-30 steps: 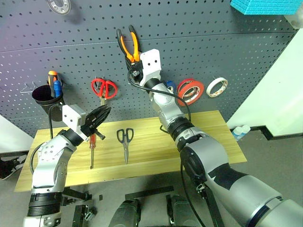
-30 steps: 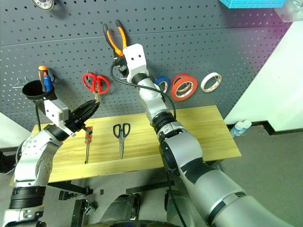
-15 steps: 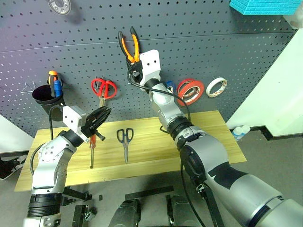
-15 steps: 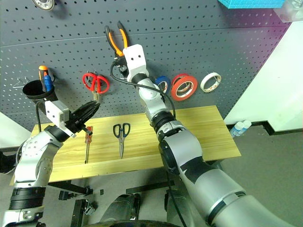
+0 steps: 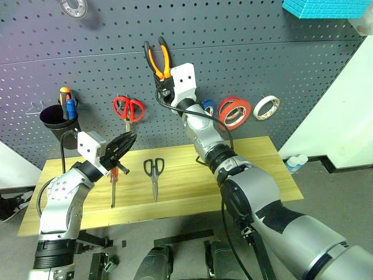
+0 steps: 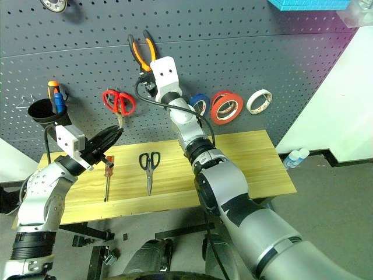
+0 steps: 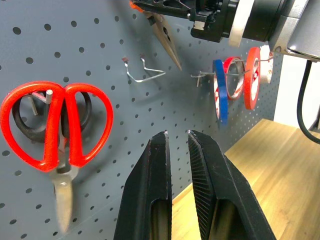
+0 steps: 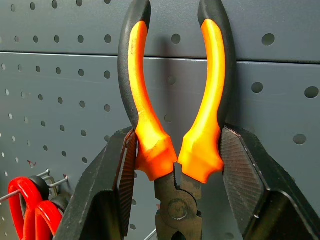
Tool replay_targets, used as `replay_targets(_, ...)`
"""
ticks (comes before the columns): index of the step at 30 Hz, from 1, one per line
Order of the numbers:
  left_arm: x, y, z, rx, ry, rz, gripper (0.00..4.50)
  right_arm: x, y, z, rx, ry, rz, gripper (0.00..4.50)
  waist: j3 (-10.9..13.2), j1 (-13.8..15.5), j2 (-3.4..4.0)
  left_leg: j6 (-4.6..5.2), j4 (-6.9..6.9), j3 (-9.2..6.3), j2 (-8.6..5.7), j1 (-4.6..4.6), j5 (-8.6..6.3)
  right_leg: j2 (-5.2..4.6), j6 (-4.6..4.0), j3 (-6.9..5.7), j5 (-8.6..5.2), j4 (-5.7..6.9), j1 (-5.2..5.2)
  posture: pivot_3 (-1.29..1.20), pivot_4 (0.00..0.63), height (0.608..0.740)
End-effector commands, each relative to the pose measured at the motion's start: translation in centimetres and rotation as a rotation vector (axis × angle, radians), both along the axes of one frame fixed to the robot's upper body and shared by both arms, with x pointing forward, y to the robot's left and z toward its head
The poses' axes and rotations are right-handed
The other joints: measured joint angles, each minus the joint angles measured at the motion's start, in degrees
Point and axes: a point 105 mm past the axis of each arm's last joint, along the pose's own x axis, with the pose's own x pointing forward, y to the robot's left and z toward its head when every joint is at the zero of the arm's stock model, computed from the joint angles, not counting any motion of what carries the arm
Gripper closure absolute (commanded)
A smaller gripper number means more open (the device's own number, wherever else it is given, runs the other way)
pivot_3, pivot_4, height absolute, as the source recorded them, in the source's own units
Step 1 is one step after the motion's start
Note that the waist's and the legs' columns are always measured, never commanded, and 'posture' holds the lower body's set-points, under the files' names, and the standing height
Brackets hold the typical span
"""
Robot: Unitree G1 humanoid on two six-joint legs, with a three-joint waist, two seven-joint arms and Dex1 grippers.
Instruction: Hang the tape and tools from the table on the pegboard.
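From the head views, the right gripper (image 5: pixel 164 77) is raised against the pegboard (image 5: pixel 280 64), its arm stretched up and forward, clamping one pair of pliers (image 5: pixel 158 57) with handles pointing up. The left gripper (image 5: pixel 123 144) hovers empty and closed above the table (image 5: pixel 256 169), forearm bent inward. On the table lie one pair of black-handled scissors (image 5: pixel 154 170) and one red-handled screwdriver (image 5: pixel 113 182). The red-orange tape (image 5: pixel 235 112) hangs on the pegboard. In the left wrist view, the fingers (image 7: pixel 157 190) stand almost together, facing one pair of red-handled scissors (image 7: pixel 55 130). In the right wrist view, both pads (image 8: pixel 125 170) press the pliers' orange handles.
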Motion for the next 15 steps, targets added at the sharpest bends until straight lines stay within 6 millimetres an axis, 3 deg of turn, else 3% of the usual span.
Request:
replay_targets(1,-0.23,-0.01,1.32,0.022,-0.055,0.000,3.86,-0.41,0.48,2.54,0.027,-0.070,0.018,2.40,0.0,0.0,0.00,0.00,0.00,0.00,0.00,0.00,0.00,0.00,0.00,0.00,0.00,0.00,0.00,0.07,0.072,0.740)
replay_targets(15,-0.13,-0.05,1.29,0.022,-0.055,-0.001,3.86,-0.48,0.48,2.53,0.032,-0.072,0.025,2.40,0.0,0.0,0.00,0.00,0.00,0.00,0.00,0.00,0.00,0.00,0.00,0.00,0.00,0.00,0.00,0.07,0.072,0.740)
